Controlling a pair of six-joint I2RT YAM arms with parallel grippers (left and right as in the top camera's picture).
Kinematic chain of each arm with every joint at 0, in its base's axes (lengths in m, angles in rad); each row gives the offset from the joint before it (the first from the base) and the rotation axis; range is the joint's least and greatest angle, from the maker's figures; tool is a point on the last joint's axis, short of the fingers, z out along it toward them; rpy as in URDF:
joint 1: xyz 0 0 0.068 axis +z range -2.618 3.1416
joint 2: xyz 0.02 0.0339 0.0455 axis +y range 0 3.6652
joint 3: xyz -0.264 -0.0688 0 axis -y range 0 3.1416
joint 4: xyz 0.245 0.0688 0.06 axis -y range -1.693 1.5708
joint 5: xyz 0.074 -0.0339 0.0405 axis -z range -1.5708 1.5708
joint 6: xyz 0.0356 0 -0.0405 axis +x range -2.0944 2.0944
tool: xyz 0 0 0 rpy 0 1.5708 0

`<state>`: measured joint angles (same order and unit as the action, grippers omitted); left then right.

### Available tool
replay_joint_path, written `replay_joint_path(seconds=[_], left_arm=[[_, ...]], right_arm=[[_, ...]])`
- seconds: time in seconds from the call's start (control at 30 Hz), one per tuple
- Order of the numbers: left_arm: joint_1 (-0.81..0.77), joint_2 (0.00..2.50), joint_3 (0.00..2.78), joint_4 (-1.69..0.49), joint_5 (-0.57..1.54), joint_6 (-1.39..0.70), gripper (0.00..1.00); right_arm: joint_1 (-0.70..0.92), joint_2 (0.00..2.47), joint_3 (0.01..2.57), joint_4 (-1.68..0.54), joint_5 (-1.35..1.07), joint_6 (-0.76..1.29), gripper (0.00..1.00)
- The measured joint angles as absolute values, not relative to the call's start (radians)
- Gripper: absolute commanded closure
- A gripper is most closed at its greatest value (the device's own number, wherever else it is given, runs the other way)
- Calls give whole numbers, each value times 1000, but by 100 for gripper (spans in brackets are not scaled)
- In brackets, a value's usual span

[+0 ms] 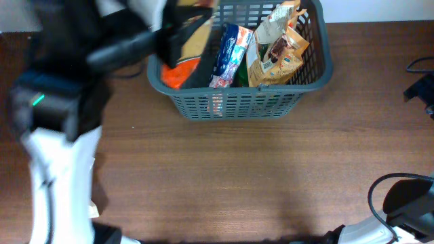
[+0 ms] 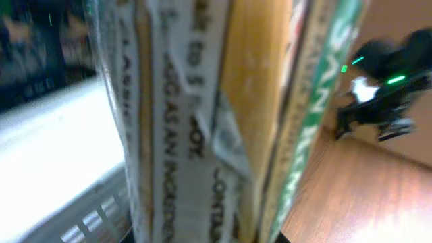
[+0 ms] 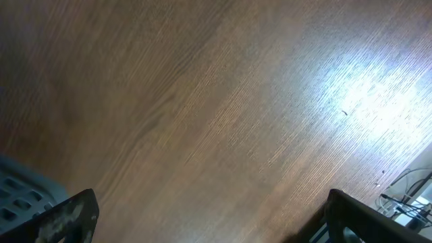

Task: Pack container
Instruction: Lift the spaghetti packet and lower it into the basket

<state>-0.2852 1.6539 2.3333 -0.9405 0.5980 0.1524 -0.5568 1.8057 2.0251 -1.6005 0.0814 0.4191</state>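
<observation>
Fingers of the left gripper (image 1: 171,42) are hidden behind their load, but they look clamped on a flat packet (image 2: 202,121). It's held on edge, likely so it can slot down the left side of the container (image 1: 244,103). That grey basket sits at the far edge of the table (image 1: 237,176), with a blue-and-white packet (image 1: 230,54) and brown bags (image 1: 278,51) standing inside. Right gripper (image 3: 209,228) hangs over bare wood, fingers spread, nothing between them, well apart from the basket, probably to keep out of the way.
</observation>
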Motion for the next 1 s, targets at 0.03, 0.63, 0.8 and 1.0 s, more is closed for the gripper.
replay_joint_path(seconds=[0.03,0.63,0.8,1.0], left_arm=[[-296,1682,2331,-938,578,152,98],[-329,2107,2312,-879,463,115,98],[-329,2167,2312,-936,460,110,98],[-331,2234,2311,-1011,412,107,82]], right_arm=[[-557,1806,2025,-1600,81,419,1],[-557,1806,2025,-1600,81,419,1],[-557,1806,2025,-1600,81,419,1],[-557,1806,2025,-1600,81,419,1]])
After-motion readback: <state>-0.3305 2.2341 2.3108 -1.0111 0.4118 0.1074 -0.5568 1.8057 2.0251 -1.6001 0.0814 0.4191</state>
